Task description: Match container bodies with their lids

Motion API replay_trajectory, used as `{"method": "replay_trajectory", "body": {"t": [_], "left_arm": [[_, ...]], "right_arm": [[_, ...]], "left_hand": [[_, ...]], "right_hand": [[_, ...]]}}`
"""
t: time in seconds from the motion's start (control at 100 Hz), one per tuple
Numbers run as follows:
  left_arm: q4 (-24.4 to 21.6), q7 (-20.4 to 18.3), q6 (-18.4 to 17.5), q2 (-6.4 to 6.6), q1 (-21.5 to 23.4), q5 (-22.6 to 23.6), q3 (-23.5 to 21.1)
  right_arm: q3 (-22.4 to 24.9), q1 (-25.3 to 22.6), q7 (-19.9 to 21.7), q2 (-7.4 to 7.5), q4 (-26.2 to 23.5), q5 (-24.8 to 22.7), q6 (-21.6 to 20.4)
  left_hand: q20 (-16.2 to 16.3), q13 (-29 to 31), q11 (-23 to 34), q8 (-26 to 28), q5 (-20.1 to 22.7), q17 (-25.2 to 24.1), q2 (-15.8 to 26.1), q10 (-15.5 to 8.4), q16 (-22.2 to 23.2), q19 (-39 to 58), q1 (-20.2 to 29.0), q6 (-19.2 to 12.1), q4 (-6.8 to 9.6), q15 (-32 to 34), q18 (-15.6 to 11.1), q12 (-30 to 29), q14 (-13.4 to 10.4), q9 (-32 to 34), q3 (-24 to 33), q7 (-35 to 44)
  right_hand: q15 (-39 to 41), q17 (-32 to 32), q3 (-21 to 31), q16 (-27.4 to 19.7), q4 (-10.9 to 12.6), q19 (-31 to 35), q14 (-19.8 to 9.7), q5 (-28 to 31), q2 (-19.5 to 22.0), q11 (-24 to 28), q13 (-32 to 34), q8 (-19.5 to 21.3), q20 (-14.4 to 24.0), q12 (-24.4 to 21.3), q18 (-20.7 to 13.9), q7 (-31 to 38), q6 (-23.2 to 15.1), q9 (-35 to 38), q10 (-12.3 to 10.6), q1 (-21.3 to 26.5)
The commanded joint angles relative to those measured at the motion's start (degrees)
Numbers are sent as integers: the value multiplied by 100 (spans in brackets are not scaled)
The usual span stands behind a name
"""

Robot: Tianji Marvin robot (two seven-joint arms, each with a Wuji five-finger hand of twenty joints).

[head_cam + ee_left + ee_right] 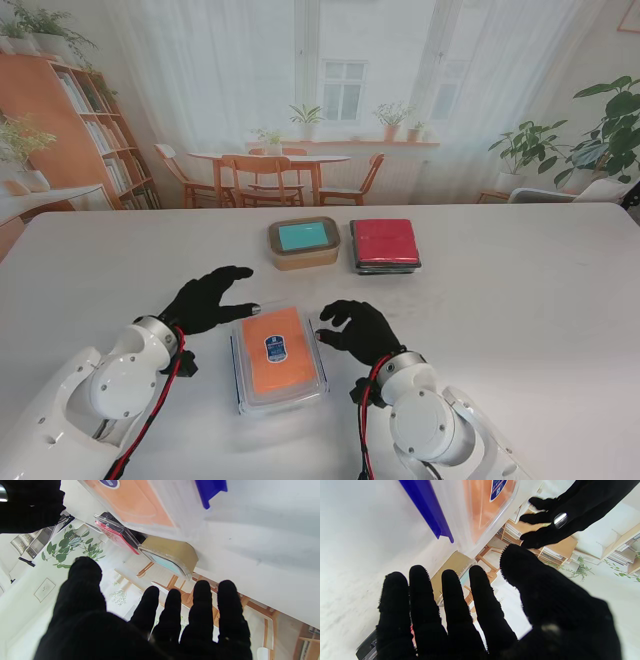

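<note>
Both gloved hands are out over the white table (pixel 520 300), flanking the clear container with the orange lid (pixel 279 350), which lies flat at the near centre, a small blue badge on its top. The left hand (pixel 205 300) sits just beside the box's far left corner, fingers spread and reaching to the right toward that corner, holding nothing; whether a fingertip actually touches the rim cannot be made out from the stand view. The left wrist view shows its fingers (pixel 202 610) fanned apart and empty, with the orange-lidded box (pixel 140 507) just off to one side and a blue clip (pixel 210 490) on the box's side. The right hand (pixel 358 328) hovers just beside the far right corner of the same box, fingers curled loosely but apart, gripping nothing. Its wrist view has the fingers (pixel 455 605) spread and free, the clear wall and a blue latch (pixel 427 507) of the box close by, and the other hand (pixel 567 512) across from it. Farther from me, well apart from both hands, stand two more containers side by side: the tan box with the teal lid (pixel 303 243) on the left and the dark box with the red lid (pixel 385 245) just to its right, both lids seated.
</note>
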Motion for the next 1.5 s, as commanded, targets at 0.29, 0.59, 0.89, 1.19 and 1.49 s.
{"method": "replay_trajectory", "body": {"t": [0.29,0.59,0.89,1.19,1.49], "left_arm": [[-725,-644,879,161,763,319,-311],[-1010,-1608,1624,325,849,343,-226],[-705,-1685,1912,355,494,-19,220],[-374,-1527,1899,324,132,-224,514],[-102,-1451,1866,304,-168,-339,716]], "right_arm": [[209,141,744,165,-181,-35,722],[179,297,1208,239,-185,108,1416],[-41,541,1382,241,14,250,1880],[-217,730,1611,267,202,405,2288],[-341,918,1669,200,394,869,2688]], "left_hand": [[716,2048,1126,194,2132,2234,391,1078,764,2024,-725,868,-107,2271,-89,298,1025,2227,-131,401],[340,3723,1856,573,3277,4186,772,1206,797,3755,-1103,759,-140,3556,-225,569,1196,3836,-150,1441],[259,3877,1865,495,3381,4355,875,1266,715,3934,-1173,830,-135,3593,-172,510,1281,3980,-141,1540],[199,3833,1834,415,3336,4294,824,1243,643,3912,-1119,833,-130,3530,-187,456,1244,3944,-133,1534],[175,3824,1823,381,3316,4257,785,1224,603,3894,-1067,827,-125,3497,-189,430,1227,3927,-134,1539]], "right_hand": [[-387,481,-829,-299,52,-261,524,-36,389,-660,83,-546,-679,-630,365,-497,813,-20,545,-924],[74,1051,-1217,-143,66,105,807,379,938,-498,718,-532,-628,-592,401,-273,1137,594,980,-1391],[617,1857,-1253,63,69,459,927,690,1161,-79,1426,-388,-626,-431,472,132,1269,1089,1220,-1517],[1089,2359,-1328,253,60,939,968,933,1364,243,1920,-166,-638,-211,453,606,1223,1528,1233,-1626],[1347,2422,-1346,364,62,1189,899,896,1460,472,1994,-24,-616,15,353,704,1228,1498,1264,-1678]]}}
